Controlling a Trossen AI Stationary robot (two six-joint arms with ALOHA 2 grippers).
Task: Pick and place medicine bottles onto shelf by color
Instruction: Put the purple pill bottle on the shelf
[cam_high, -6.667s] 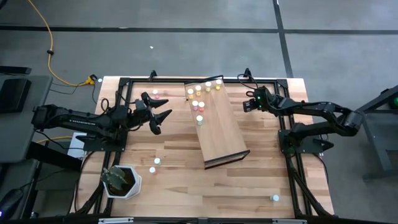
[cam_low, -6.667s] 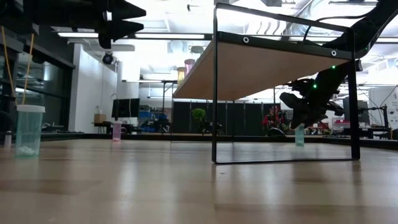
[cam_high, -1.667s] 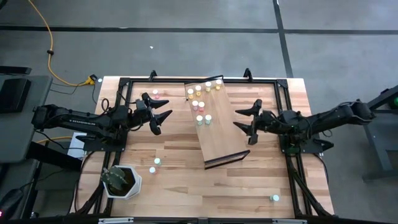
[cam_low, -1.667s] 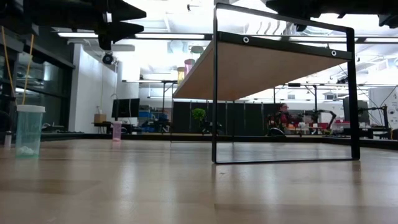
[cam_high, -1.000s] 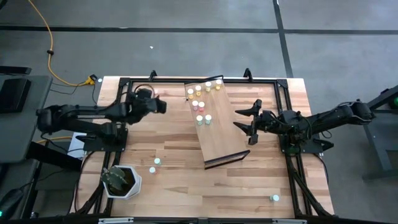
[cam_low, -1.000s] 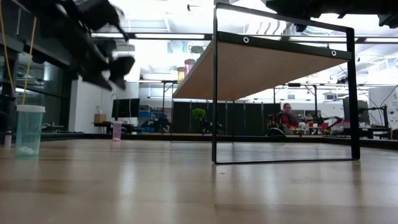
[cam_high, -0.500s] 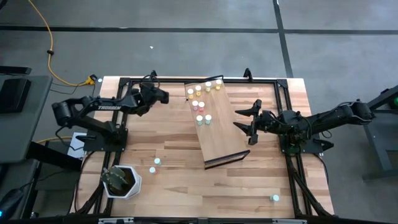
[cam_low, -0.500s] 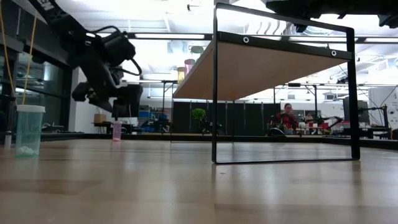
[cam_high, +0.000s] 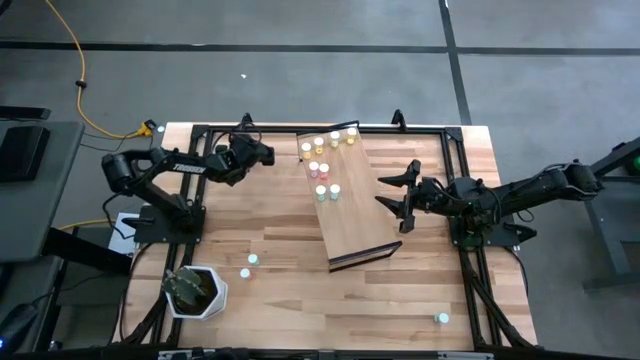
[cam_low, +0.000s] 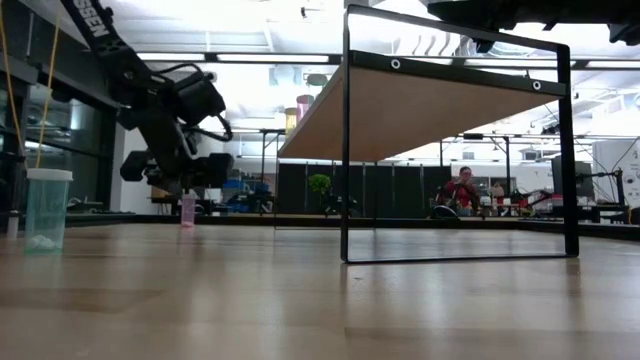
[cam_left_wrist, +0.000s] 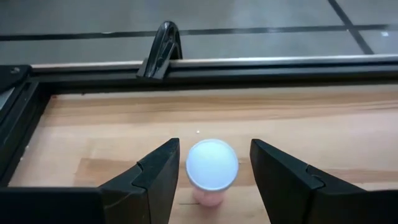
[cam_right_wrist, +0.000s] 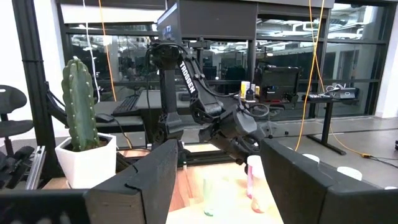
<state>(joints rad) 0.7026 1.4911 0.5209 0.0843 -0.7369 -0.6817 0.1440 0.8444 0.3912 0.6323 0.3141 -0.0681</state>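
Note:
My left gripper (cam_high: 262, 153) is open and tipped down at the table's far left. Its fingers stand on either side of a pink bottle with a white cap (cam_left_wrist: 212, 169) without touching it. The bottle stands upright on the tabletop, and the low view shows it (cam_low: 187, 210) just below the gripper (cam_low: 190, 172). The tilted light-wood shelf (cam_high: 350, 205) carries several bottles (cam_high: 320, 165) at its far end. My right gripper (cam_high: 388, 195) is open and empty, raised beside the shelf's right edge.
A white pot with a cactus (cam_high: 195, 290) stands at the near left. Two loose bottles (cam_high: 249, 265) stand beside it and one (cam_high: 441, 318) at the near right. A teal bottle (cam_low: 47, 210) shows close in the low view. A black frame rail (cam_left_wrist: 186, 65) runs along the far edge.
My left gripper has swung toward the table's far edge, tipped its fingers downward and come down over the pink bottle, staying open. The bottle has not moved.

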